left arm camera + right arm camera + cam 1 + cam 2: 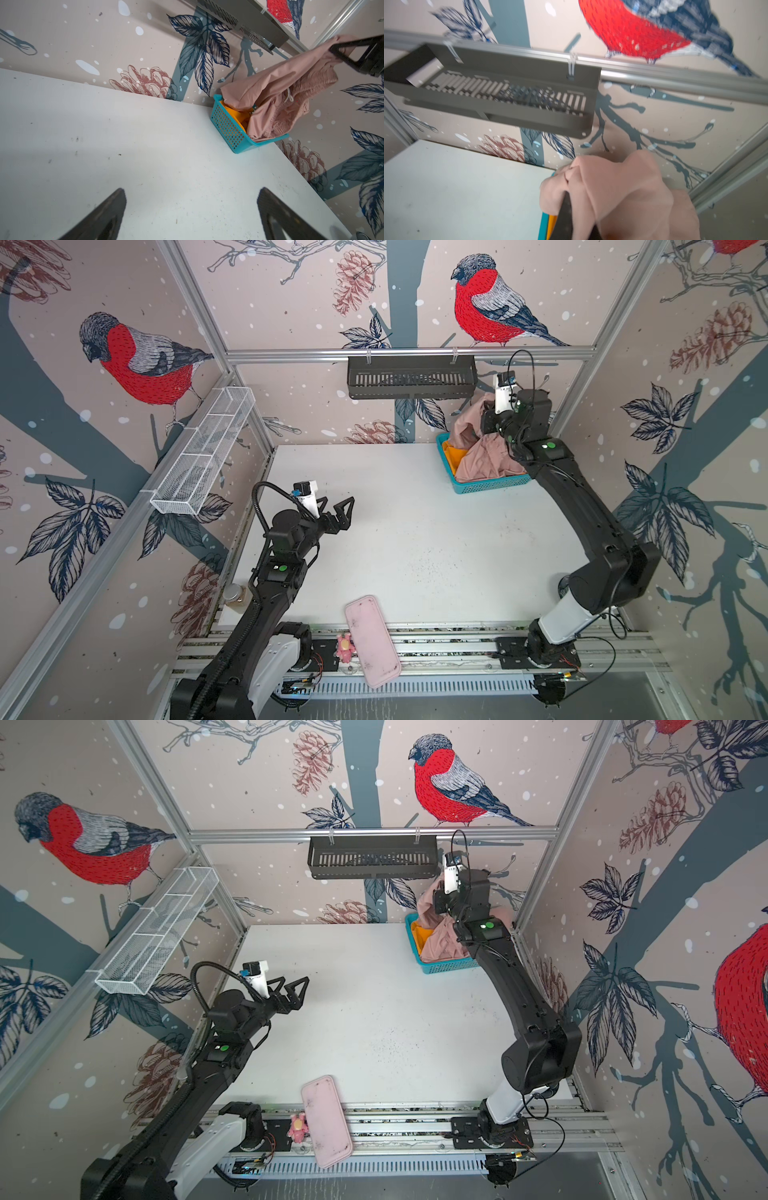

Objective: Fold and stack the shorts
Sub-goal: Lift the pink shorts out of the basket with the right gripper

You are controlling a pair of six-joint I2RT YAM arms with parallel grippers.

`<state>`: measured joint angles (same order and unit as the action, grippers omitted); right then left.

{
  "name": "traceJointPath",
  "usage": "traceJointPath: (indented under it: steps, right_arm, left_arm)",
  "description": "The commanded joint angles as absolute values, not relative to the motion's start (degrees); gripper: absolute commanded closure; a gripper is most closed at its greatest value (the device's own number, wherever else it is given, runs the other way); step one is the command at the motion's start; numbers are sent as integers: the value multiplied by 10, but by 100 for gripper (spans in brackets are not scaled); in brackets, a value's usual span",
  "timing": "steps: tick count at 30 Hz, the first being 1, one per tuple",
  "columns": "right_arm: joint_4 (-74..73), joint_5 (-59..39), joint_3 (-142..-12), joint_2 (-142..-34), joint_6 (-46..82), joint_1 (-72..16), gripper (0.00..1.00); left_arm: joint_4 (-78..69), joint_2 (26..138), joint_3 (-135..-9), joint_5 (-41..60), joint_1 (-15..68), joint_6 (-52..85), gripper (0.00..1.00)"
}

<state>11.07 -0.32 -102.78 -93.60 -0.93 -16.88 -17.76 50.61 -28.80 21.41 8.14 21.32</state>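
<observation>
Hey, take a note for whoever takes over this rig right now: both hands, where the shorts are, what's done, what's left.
Hands: left hand open and empty above the table; right hand shut on the pink shorts, held up partway out of the teal basket at the back right.
The orange shorts lie in the basket.
Done: nothing folded or stacked.
Left: bring both shorts onto the table, fold each, stack them.

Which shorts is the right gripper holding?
The pink shorts, pinched by the right gripper and hanging partly out of the teal basket; the orange shorts lie inside it.
</observation>
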Motion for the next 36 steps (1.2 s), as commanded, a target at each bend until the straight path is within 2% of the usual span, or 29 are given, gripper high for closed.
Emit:
traceJointPath:
  steps: [1,10,19,23,29,33,34,36]
  right_arm:
    - [117,-76,-1072,-918,11,-190,99]
    - [96,-97,-1146,-893,6,-323,99]
    - [50,-80,-1189,-950,11,-421,99]
    - [83,-134,-1201,-1010,29,-424,99]
    - [73,-218,-1125,-1070,31,-455,99]
    - [73,-274,-1133,-1145,41,-457,99]
    - [87,-281,-1150,-1167,37,-457,96]
    - [133,-289,-1202,-1216,8,-458,79]
  left_arm:
    - [-193,518,-308,236,111,176,1]
    - [-184,545,-359,264,185,134,1]
    - [-188,506,-374,311,226,142,1]
    - [-125,460,-379,250,228,125,1]
    - [24,418,-419,41,228,119,1]
    - [46,432,-418,4,228,119,1]
    - [44,436,-415,4,228,120,1]
    - [39,447,-407,8,228,125,1]
